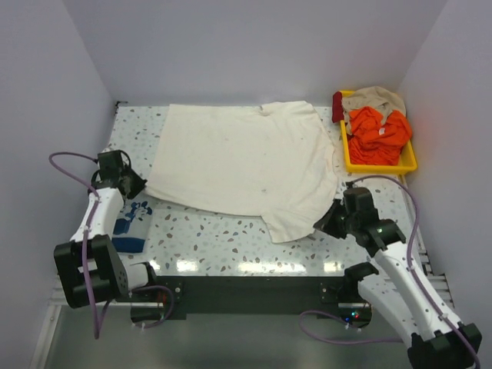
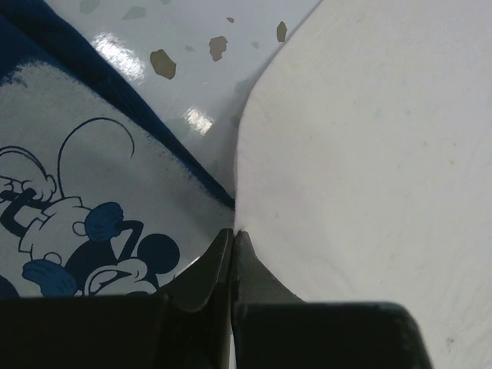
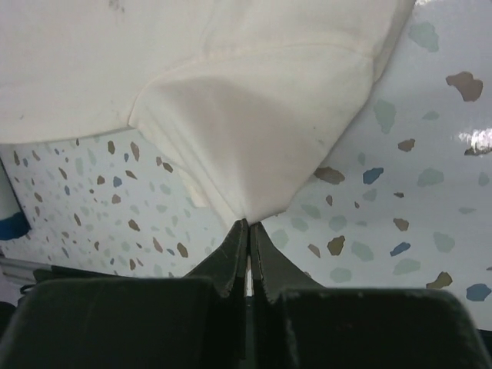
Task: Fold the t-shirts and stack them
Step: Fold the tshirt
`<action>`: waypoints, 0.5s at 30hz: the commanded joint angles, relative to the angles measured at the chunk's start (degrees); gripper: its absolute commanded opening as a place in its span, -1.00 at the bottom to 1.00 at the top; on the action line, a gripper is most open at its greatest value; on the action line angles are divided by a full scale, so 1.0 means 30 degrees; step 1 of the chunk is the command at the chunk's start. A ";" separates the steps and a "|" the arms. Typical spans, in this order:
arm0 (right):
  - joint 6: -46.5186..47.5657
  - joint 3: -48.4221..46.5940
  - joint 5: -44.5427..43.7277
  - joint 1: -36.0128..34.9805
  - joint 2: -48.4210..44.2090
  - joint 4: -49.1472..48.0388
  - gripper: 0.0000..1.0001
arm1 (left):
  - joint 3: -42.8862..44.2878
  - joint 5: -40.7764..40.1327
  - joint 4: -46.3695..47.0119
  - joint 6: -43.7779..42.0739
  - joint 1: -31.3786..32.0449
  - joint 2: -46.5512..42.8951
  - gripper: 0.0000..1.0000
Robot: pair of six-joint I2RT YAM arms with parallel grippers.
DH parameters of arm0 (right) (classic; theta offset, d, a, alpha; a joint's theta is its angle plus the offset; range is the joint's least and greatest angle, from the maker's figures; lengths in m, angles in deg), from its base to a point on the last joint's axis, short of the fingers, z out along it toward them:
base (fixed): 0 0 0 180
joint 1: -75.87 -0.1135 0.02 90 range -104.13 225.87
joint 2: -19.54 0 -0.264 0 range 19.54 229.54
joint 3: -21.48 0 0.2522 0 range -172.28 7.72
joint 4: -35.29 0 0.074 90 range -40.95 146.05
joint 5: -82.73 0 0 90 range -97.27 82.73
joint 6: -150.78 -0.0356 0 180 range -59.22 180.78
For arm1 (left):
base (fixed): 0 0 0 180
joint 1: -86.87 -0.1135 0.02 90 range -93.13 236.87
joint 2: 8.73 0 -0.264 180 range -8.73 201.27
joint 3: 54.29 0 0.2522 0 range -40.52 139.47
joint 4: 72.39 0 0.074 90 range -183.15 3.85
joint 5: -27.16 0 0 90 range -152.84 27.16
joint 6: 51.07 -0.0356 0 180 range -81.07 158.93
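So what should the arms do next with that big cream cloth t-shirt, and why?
Probably raise both corners together and fold them toward the far edge: the left gripper and right gripper are each shut on a near corner of the large cream cloth t-shirt, which lies spread flat.

The cream t-shirt (image 1: 238,161) covers about half of the speckled table (image 1: 223,240), leaving a bare near strip and bare table on both sides. The navy t-shirt (image 1: 132,224) blocks the near-left corner, the heaped yellow tray (image 1: 377,167) the far-right. The walls (image 1: 38,92) stand close on both sides.
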 commanded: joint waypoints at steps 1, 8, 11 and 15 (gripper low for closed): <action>0.1782 -0.2538 0.0256 -0.0050 0.3230 -0.1710 -1.00 | 0.1908 -0.0412 0.0441 -0.0146 0.0708 0.1392 -1.00; 0.3893 -0.9095 -0.1060 -0.0050 1.1555 -0.3090 -1.00 | 0.5630 -0.0471 0.0469 0.0909 0.1852 0.5611 -1.00; 0.4128 -1.1381 -0.1502 0.0038 1.4252 -0.3267 -1.00 | 0.6945 -0.0412 0.0382 0.1172 0.1911 0.7629 -1.00; 0.4304 -1.3703 -0.1472 0.0155 1.7501 -0.3150 -1.00 | 0.8151 -0.0006 0.0411 0.1437 0.1912 0.9392 -1.00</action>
